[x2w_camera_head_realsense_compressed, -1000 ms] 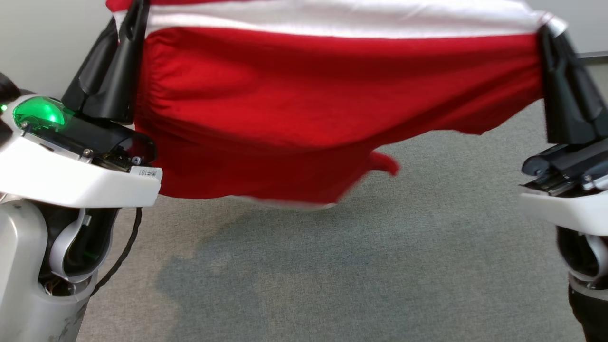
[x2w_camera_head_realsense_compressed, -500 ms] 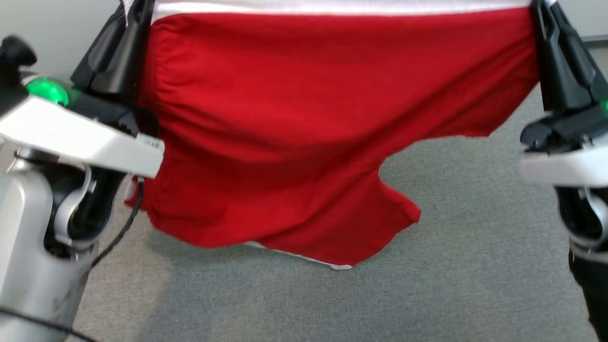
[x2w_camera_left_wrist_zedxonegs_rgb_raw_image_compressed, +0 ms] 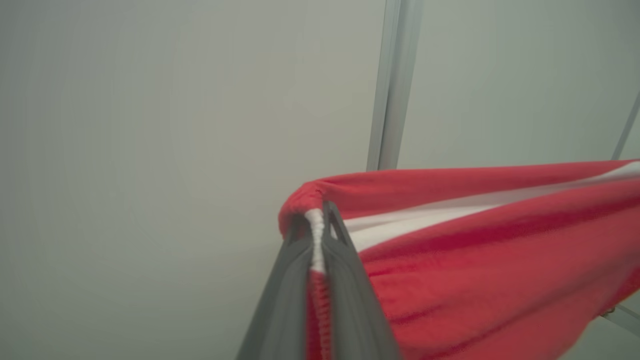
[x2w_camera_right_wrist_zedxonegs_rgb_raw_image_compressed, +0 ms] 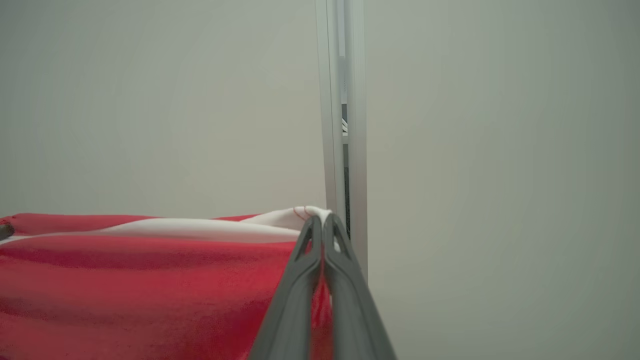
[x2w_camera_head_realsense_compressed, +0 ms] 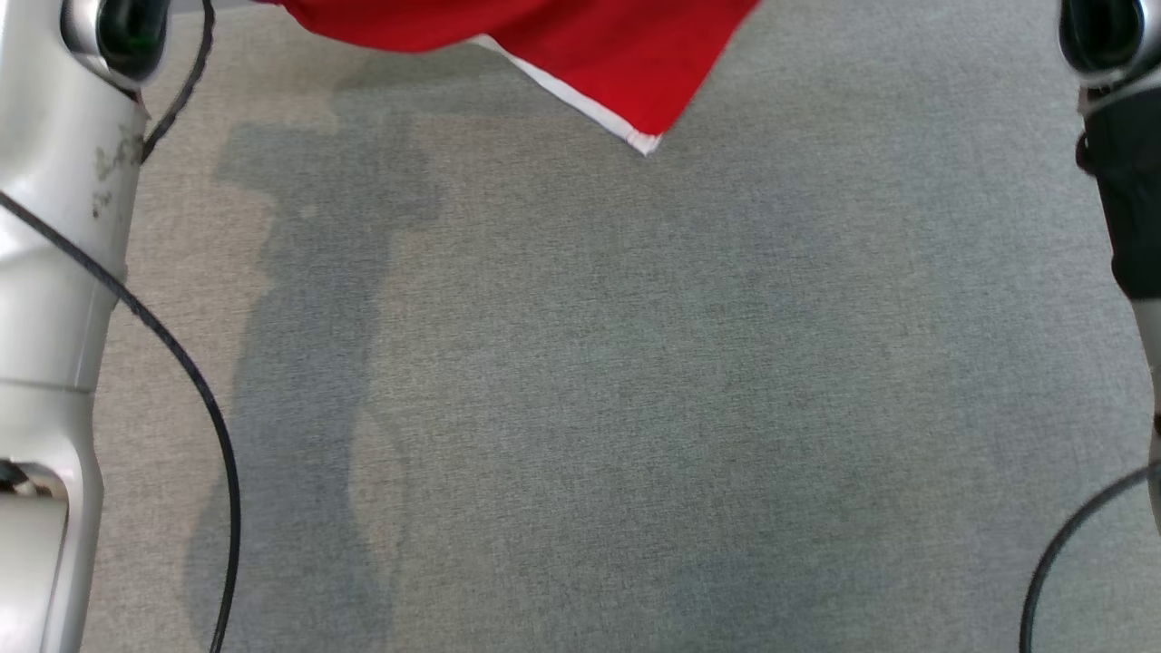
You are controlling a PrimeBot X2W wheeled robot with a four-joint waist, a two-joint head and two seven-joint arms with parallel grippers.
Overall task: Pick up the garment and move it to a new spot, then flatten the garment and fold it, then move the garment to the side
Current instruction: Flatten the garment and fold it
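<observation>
Red knit cloth with a white band: the garment looks light, soft and stretchy, so I judge it will sag and swing easily. It hangs spread above the grey carpet, its lowest corner seeming clear of the carpet. My left gripper is clamped on one bunched top corner, my right gripper is pinched on the opposite one, at the white band. These seamed corners are good places to hold, because thin fabric may slip from a smooth grip.
</observation>
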